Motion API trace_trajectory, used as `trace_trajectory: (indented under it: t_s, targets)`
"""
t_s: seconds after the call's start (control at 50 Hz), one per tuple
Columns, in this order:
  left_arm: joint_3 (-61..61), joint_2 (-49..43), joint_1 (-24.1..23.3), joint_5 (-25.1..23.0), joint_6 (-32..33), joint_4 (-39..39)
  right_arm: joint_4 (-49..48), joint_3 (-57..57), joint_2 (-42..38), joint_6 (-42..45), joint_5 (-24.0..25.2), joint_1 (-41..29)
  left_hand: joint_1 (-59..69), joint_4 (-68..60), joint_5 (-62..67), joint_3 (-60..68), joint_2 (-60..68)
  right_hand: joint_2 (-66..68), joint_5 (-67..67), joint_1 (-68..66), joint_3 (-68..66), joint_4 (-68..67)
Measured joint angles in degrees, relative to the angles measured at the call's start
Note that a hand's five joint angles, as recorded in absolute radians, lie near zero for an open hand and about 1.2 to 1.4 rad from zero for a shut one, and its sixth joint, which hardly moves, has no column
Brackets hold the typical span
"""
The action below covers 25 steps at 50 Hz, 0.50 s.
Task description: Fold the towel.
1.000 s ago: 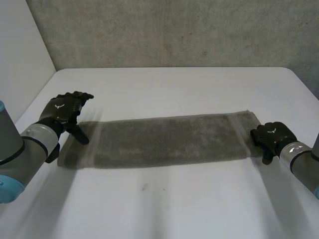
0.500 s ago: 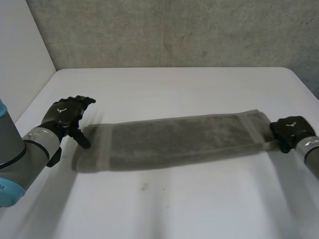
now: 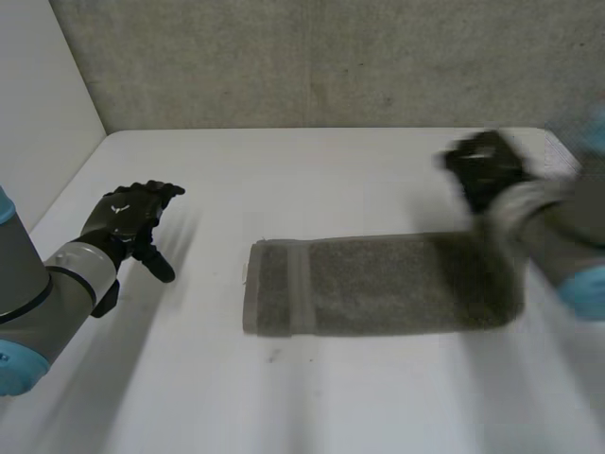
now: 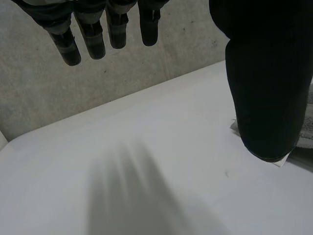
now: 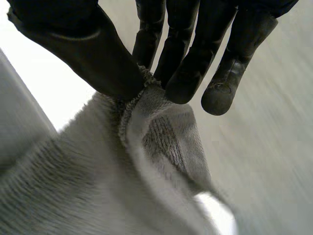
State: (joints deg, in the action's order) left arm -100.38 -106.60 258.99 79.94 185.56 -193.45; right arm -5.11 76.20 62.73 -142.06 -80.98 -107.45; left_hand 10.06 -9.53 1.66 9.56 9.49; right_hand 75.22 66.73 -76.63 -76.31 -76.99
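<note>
Here the right hand (image 3: 484,170), blurred at the upper right, is pinching one end of the towel (image 3: 378,284) between thumb and fingers, holding it raised, probably for folding over the part lying flat at the centre. The left hand (image 3: 128,216) is hovering at the left, fingers straight, holding nothing.

**Left hand (image 4: 264,73) open over the bench (image 4: 146,147)**

Hovers above the white surface with fingers (image 4: 93,41) straight, set well apart from the thumb. Points toward the bench's far edge, below a grey concrete wall (image 4: 49,93). Is clear of a grey towel (image 4: 308,127), one end lying well off to the thumb's right.
</note>
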Motion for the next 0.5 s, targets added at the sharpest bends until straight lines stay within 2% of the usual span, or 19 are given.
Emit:
trace_trajectory:
  t_s: [0.06, 0.14, 0.22, 0.3, 0.34, 0.38, 0.4, 0.42, 0.5]
  targets:
    - [-0.1, 0.0, -0.2, 0.0, 0.0, 0.0, -1.3, -2.7, -3.5, -0.8, -0.2, -11.2, 0.0, 0.0, 0.0, 0.0, 0.0, 0.0, 0.0, 0.0, 0.0, 0.0]
    - [-0.5, 0.0, -0.3, 0.1, 0.0, 0.0, -1.9, -5.8, -8.7, -0.9, -0.6, -21.5, 0.0, 0.0, 0.0, 0.0, 0.0, 0.0, 0.0, 0.0, 0.0, 0.0]
    - [-0.8, 0.0, -0.6, 0.1, 0.1, 0.0, -1.6, -7.8, -14.2, -0.8, -0.9, -28.8, 0.0, 0.0, 0.0, 0.0, 0.0, 0.0, 0.0, 0.0, 0.0, -0.1]
    - [-0.9, 0.0, -0.7, 0.1, 0.1, 0.0, -1.1, -8.4, -17.1, -0.7, -1.2, -32.0, 0.0, 0.0, 0.0, 0.0, 0.0, -1.4, -1.0, 1.6, 0.9, 0.8]
    - [-0.9, 0.0, -0.8, 0.0, 0.1, 0.0, -0.9, -8.2, -17.6, -0.8, -1.4, -32.8, 0.0, 0.0, 0.0, 0.0, 0.0, -24.8, -24.3, 24.8, 24.3, 24.6]
    - [-1.0, 0.0, -0.8, 0.0, 0.1, 0.0, -0.8, -7.9, -17.2, -0.9, -1.7, -32.9, 0.0, 0.0, 0.0, 0.0, 0.0, -37.9, -39.1, 37.8, 37.0, 37.3]
    - [-1.0, 0.0, -0.9, 0.0, 0.1, 0.0, -0.7, -7.4, -16.2, -1.1, -2.2, -32.7, 0.0, 0.0, 0.0, 0.0, 0.0, -51.2, -53.1, 50.9, 50.3, 50.5]
    - [-1.0, 0.0, -0.9, 0.0, 0.1, 0.1, -0.6, -6.8, -15.1, -1.4, -2.9, -32.4, 0.0, 0.0, 0.0, 0.0, 0.0, -57.6, -59.7, 57.8, 57.6, 57.9]
    - [-1.0, 0.0, -1.0, 0.0, 0.1, 0.1, -0.6, -3.7, -9.9, -3.2, -5.3, -29.6, 0.0, 0.0, 0.0, 0.0, 0.0, -60.8, -63.6, 63.1, 62.1, 62.3]
